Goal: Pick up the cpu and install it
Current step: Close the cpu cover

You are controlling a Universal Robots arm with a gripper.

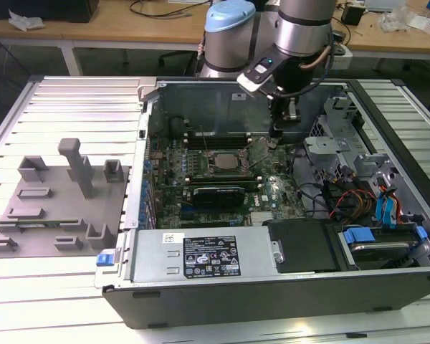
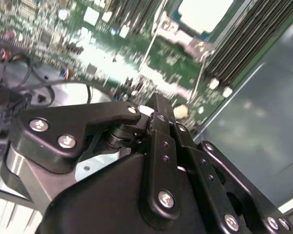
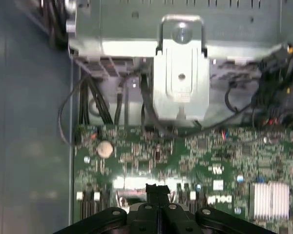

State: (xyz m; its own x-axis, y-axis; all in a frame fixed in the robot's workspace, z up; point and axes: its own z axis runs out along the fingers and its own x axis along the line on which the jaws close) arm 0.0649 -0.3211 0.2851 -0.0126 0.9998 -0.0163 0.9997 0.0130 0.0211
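Open computer case [image 1: 272, 297] on the slatted table [image 1: 72, 287]; grey fixture block [image 1: 57, 215] well apart, toward the exterior view's left. Motherboard [image 1: 271, 192] lies flat on the case floor. Socket [image 1: 207, 159] is mid-board, and its metal load plate [image 1: 261, 148] looks tipped up on the side toward the exterior view's right

The cpu [image 1: 226, 160] sits inside the socket frame, flat, pale top up. In the second wrist view the cpu [image 2: 205, 13] reads as a bright square beyond the fingertips. It's a square part, so no real long axis; its edges run parallel to the socket frame and the memory slots [image 1: 215, 137]

The gripper [image 1: 275, 135] hangs low over the board, just beside the raised plate. From it the cpu lies toward the exterior view's left, near, not touching. Fingers [image 3: 154, 191] are pressed together with nothing visible between them, in both wrist views

My read: the chip looks already seated, and the gripper is nearest the socket hardware, not the cpu
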